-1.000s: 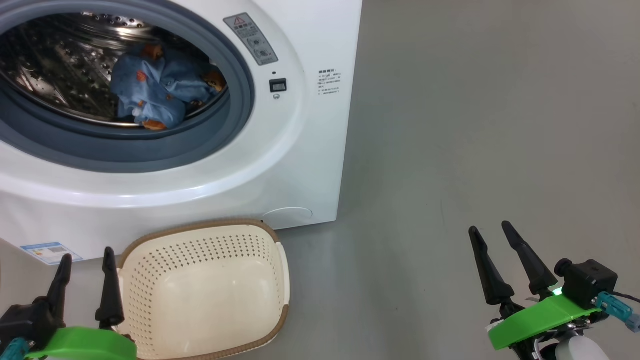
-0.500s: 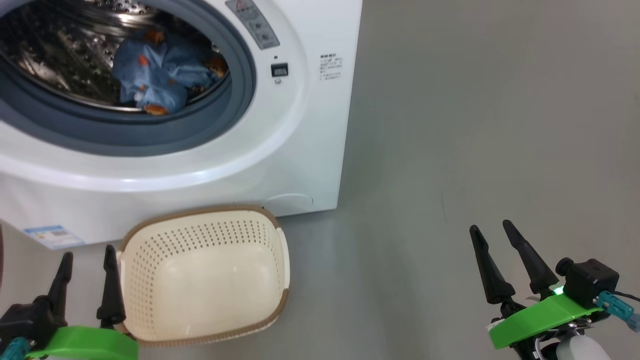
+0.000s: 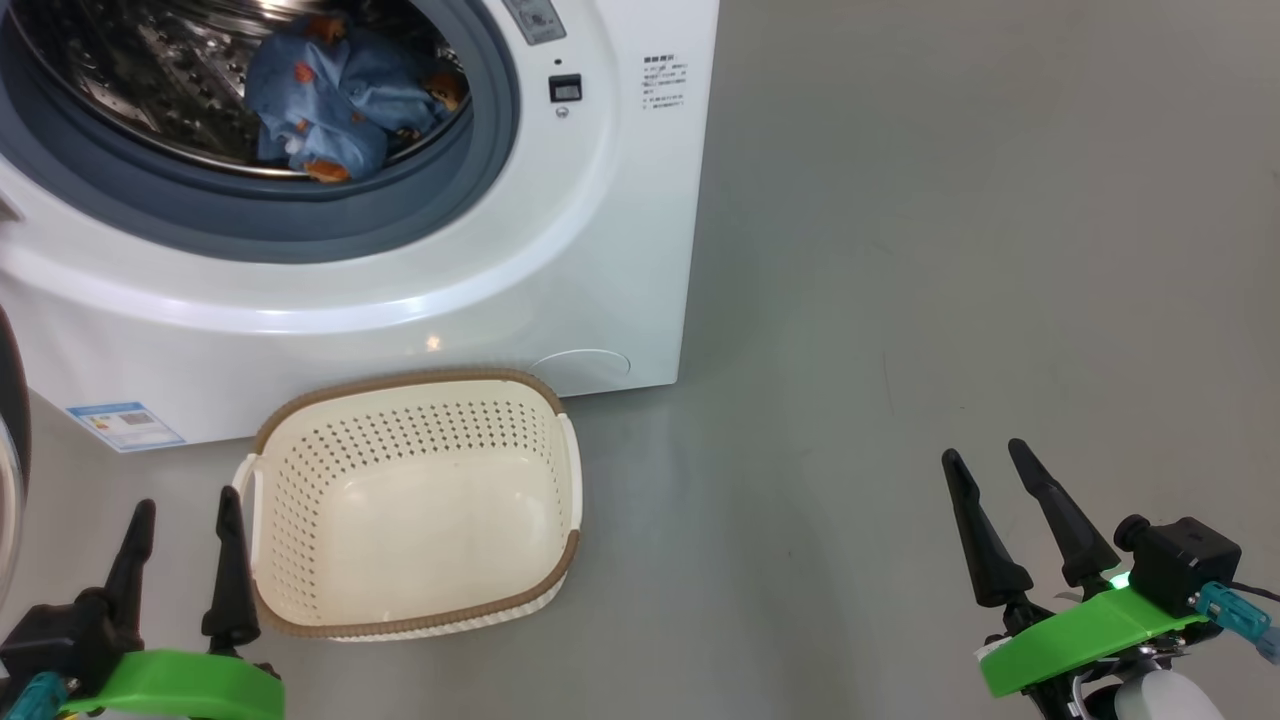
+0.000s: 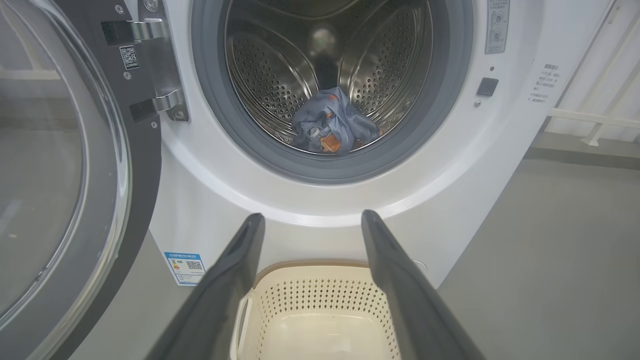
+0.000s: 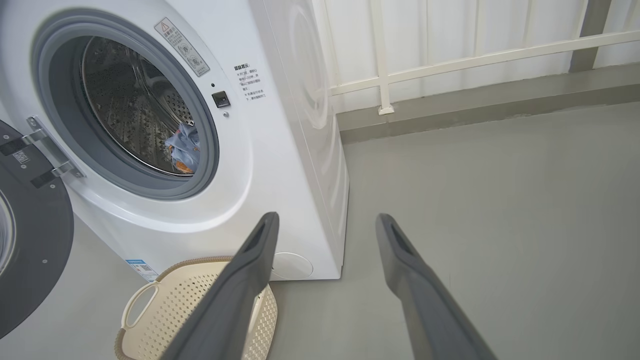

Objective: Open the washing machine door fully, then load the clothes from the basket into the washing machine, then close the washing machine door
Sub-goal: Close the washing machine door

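The white washing machine (image 3: pixel 520 280) stands at the upper left with its drum open. Inside the steel drum lie the clothes (image 3: pixel 340 90), light-blue with orange bears, also visible as clothes (image 4: pixel 332 122) and clothes (image 5: pixel 182 150). The washing machine door (image 4: pixel 65 165) hangs swung open at the left, its black rim and glass showing; the door (image 5: pixel 30 235) shows too. The cream basket (image 3: pixel 410 500) sits on the floor before the machine with nothing in it. My left gripper (image 3: pixel 185 505) is open just left of the basket. My right gripper (image 3: pixel 985 450) is open over bare floor, far right.
Grey floor (image 3: pixel 950 250) spreads to the right of the machine. A white railing (image 5: pixel 450 55) and pale wall run behind it. A blue label (image 3: pixel 125 425) marks the machine's lower front.
I have moved back from the machine, so the machine and basket sit higher in the picture and the door's edge shows at the left. Both grippers stay open.
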Robot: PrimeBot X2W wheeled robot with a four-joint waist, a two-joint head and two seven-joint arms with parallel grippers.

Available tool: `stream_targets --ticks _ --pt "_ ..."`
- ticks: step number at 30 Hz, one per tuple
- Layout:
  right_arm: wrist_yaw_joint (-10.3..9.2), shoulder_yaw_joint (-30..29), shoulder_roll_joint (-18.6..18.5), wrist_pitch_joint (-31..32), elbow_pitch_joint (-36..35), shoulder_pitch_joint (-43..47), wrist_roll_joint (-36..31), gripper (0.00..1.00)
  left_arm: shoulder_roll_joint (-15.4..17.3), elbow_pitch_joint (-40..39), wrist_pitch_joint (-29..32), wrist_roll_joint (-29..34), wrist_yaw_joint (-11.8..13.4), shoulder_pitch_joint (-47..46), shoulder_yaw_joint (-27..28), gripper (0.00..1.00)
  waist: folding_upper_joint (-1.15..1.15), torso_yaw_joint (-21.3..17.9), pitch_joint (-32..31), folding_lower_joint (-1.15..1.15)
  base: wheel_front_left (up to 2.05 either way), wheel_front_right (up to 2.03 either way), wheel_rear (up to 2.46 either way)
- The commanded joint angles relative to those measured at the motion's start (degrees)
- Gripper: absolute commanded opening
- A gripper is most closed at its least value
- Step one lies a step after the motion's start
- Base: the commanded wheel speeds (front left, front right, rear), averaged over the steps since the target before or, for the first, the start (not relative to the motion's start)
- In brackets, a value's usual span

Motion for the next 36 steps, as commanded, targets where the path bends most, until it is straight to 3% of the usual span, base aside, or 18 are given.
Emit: stream_targets --ticks 1,13,27,36 --pt "0.09 1.1 -0.8 -0.3 -1.4 -0.5 0.3 1.0 0.9 -1.7 -0.4 0.1 -0.1 -0.6 1.7 1.0 0.0 0.1 -0.1 0.0 0.0 0.0 0.0" --pt "0.09 2.6 -0.9 -0.3 -1.1 -0.5 0.2 1.0 -0.7 -2.1 -0.4 0.1 -0.1 0.1 3.0 1.0 0.0 5.4 -0.7 0.0 0.0 0.0 0.0" --pt "0.09 8.0 -3.4 -0.3 0.4 -2.6 0.8 1.0 -2.7 -2.0 -0.4 0.2 -0.1 3.8 5.5 1.0 0.0 20.0 -2.5 0.0 0.0 0.0 0.0" --pt "0.09 10.1 -4.4 -0.3 0.9 -2.9 1.3 1.0 -2.8 -1.8 -0.4 -2.2 0.7 5.5 4.3 1.0 0.0 28.1 -3.7 0.0 0.0 0.0 0.0"
